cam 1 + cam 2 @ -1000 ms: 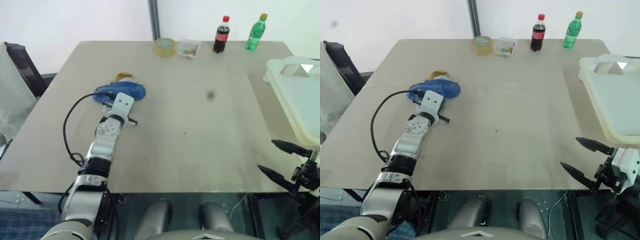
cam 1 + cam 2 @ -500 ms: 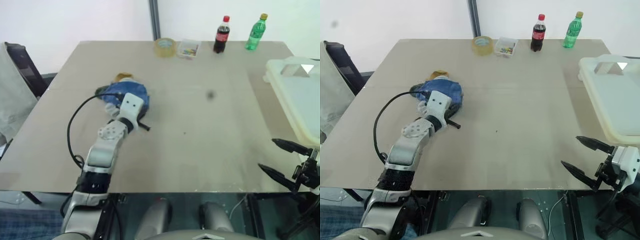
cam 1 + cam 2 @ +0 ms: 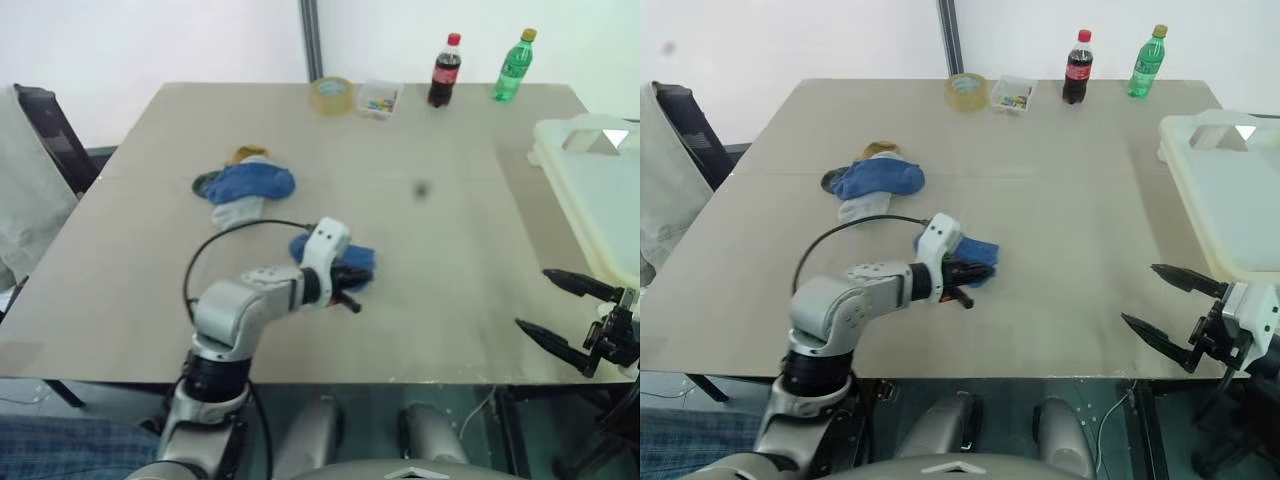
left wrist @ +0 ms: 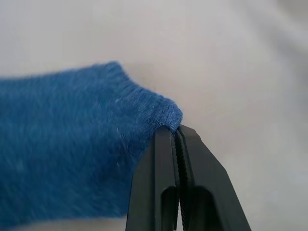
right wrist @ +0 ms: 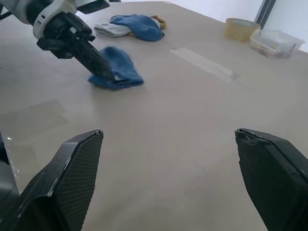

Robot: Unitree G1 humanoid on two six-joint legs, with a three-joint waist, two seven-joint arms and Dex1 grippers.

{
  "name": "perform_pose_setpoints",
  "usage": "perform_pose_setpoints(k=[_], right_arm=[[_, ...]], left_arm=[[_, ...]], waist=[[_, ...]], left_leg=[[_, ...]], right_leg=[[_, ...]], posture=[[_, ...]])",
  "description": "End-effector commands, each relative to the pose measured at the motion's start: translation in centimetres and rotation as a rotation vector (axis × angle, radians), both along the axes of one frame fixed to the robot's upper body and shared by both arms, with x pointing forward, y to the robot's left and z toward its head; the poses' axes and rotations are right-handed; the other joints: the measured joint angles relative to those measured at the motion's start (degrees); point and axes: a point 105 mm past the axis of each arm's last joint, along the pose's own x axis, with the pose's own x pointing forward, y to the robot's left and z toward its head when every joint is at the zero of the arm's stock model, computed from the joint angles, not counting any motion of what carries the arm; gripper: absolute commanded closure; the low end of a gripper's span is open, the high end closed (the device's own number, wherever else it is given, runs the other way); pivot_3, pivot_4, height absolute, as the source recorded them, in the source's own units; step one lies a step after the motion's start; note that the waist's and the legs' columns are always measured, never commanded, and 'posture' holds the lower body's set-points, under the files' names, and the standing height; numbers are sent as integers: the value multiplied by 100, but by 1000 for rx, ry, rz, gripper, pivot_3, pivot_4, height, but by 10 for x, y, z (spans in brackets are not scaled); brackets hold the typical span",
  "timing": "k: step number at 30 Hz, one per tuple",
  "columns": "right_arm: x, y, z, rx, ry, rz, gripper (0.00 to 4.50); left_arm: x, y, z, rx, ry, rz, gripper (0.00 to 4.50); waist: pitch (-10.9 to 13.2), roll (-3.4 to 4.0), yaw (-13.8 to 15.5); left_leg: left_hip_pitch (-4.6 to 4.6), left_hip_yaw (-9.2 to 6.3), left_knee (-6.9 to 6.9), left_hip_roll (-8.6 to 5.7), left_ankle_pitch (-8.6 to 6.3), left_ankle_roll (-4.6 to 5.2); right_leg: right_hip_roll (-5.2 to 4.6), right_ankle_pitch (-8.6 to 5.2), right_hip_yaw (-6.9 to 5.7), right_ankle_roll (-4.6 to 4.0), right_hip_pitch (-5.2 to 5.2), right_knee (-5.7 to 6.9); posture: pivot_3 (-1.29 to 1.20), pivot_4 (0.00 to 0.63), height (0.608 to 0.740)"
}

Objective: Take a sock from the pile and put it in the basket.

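Note:
The pile (image 3: 245, 185) of blue, grey, mustard and dark green socks lies on the left half of the table. To its right and nearer to me, one blue sock (image 3: 355, 258) rests on the tabletop. My left gripper (image 3: 350, 282) is shut on that sock's cuff edge; the left wrist view has the black fingers (image 4: 166, 159) pinching the blue sock (image 4: 72, 154). The cream-white basket (image 3: 600, 200) stands at the table's right edge. Just in front of the basket, at the near right corner, my right gripper (image 3: 532, 297) hangs open with nothing in it.
Along the table's far edge stand a tape roll (image 3: 330, 94), a small clear box (image 3: 379, 98), a cola bottle (image 3: 443, 70) and a green bottle (image 3: 512, 64). A dark chair (image 3: 40, 130) is beside the table's left side.
My left gripper has pulled away from the pile, to the right and toward me, dragging a blue sock with it. The right gripper has stayed where it was.

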Motion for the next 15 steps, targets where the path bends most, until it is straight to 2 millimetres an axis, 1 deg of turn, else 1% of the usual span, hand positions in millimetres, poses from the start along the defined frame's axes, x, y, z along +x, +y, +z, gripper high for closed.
perform_pose_setpoints(k=[1, 3, 4, 6, 8, 10, 12, 13, 15], right_arm=[[0, 3, 6, -4, -17, 6, 0], [-1, 6, 2, -22, 19, 9, 0], [0, 7, 1, -26, 29, 8, 0], [1, 10, 0, -30, 43, 4, 0], [3, 12, -1, -41, 57, -11, 0], [6, 14, -4, -54, 86, -34, 0], [5, 20, -9, -78, 150, -36, 0], [6, 23, -12, -91, 177, -49, 0], [8, 29, -16, -111, 215, -62, 0]], left_arm=[[8, -17, 2, -33, 10, 1, 4425], [13, -27, -2, -38, 24, 10, 4425], [15, -31, -3, -41, 36, 17, 3880], [19, -39, -4, -48, 39, 19, 3247], [22, -45, -2, -62, 33, 27, 2243], [24, -45, 2, -80, 17, 31, 1324], [19, -41, 10, -129, 19, -6, 397], [14, -37, 18, -172, 21, -39, 88], [10, -27, 30, -246, 35, -86, 88]], waist=[[0, 1, -16], [0, 0, -13], [-1, 1, 1], [2, -3, 5], [1, -3, 7], [1, -3, 4], [0, 0, -4], [1, -1, -10], [1, -1, -27]], left_leg=[[2, 3, 0, 0, 2, -3], [5, 8, 0, 1, 2, -3], [4, 8, 0, 1, 2, -3], [3, 8, 0, -1, 3, -4], [2, 8, 0, -1, 3, -6], [2, 9, 1, -1, 5, -8], [1, 10, 0, -1, 6, -11], [1, 11, 0, 0, 7, -12], [1, 11, 0, 7, 7, -13]], right_leg=[[1, 0, 4, 0, 0, 0], [6, 0, 10, 0, 1, 2], [6, 0, 10, 0, 0, 1], [4, 0, 10, 1, 0, 1], [3, 0, 9, 1, 0, 0], [2, 0, 9, 1, 0, 0], [2, 0, 12, 1, -2, 0], [2, 0, 13, 1, -3, 1], [0, 0, 14, 0, -4, 1]], posture=[[0, 150, 740], [0, 150, 740], [0, 150, 740], [0, 150, 740], [0, 150, 740], [0, 150, 740], [0, 150, 740], [0, 150, 740], [0, 150, 740]])
